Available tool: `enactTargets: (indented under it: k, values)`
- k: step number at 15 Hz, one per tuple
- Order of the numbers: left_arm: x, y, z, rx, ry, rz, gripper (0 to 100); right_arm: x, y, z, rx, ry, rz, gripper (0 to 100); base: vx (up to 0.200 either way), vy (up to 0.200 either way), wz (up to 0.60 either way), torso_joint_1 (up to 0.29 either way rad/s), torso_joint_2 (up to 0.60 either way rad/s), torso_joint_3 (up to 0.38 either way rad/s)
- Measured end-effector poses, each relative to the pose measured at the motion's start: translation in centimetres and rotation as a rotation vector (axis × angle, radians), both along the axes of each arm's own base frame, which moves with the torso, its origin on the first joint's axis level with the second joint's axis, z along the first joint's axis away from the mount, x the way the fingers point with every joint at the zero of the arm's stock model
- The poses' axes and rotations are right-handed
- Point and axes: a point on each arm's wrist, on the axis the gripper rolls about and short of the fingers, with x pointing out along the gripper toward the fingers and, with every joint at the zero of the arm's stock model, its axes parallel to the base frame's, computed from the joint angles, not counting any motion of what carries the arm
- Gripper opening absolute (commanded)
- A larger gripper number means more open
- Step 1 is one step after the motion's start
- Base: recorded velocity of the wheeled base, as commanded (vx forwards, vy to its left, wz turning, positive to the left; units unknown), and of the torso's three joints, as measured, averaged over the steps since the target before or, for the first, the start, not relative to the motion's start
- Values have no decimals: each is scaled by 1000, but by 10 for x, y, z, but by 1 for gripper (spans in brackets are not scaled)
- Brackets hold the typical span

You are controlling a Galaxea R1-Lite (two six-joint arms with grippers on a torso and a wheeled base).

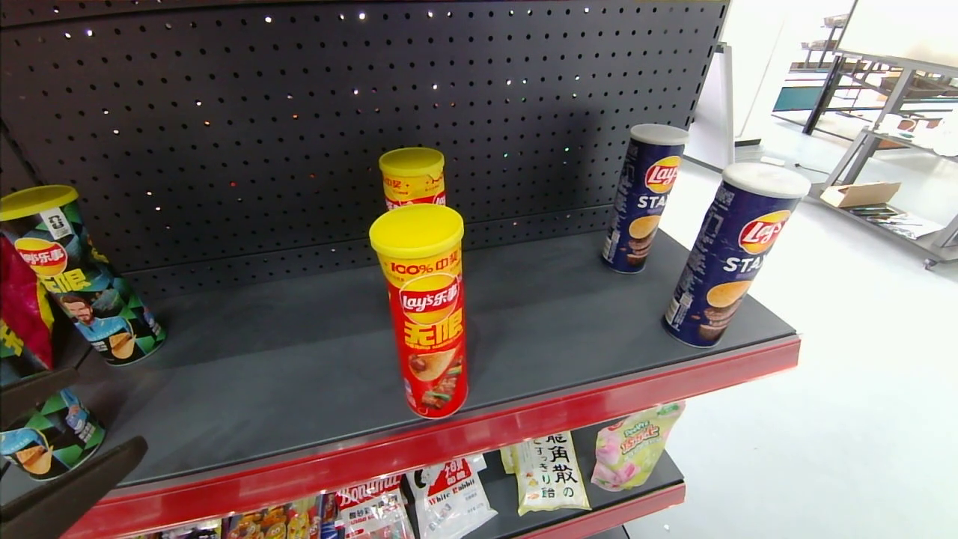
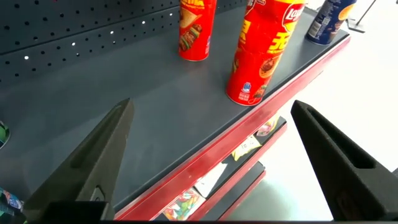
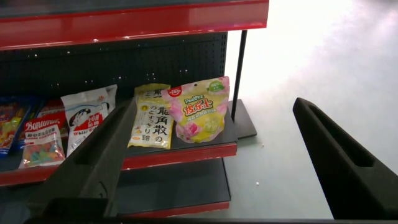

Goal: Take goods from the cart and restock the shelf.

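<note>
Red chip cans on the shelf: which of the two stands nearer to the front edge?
The front red can, standing close to the red shelf edge. The rear red can stands behind it, by the pegboard.

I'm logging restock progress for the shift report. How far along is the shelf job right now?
Done: two red cylindrical chip cans with yellow lids, two dark blue cans with white lids and two green patterned cans stand upright on the grey shelf. In hand: nothing; the left pincer and right pincer are open and empty. Left: wide bare stretches of shelf suggest more goods are likely to come.
</note>
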Motion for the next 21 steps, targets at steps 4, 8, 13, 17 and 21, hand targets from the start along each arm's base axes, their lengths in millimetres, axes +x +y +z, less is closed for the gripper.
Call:
enactTargets:
  k: [4,8,13,17,21]
  values:
    - [0,0,0,-1,1,-7,100,0,0,0,0,0,0,100,0,0,0,0,0,0]
    - [0,0,0,-1,1,-10,100,0,0,0,0,0,0,100,0,0,0,0,0,0]
    - [0,0,0,0,1,-10,100,0,0,0,0,0,0,100,0,0,0,0,0,0]
    - [-1,0,-1,-1,-1,-10,100,0,0,0,0,0,0,100,0,0,0,0,0,0]
    - [-11,1,-8,-2,-15,-10,100,0,0,0,0,0,0,100,0,0,0,0,0,0]
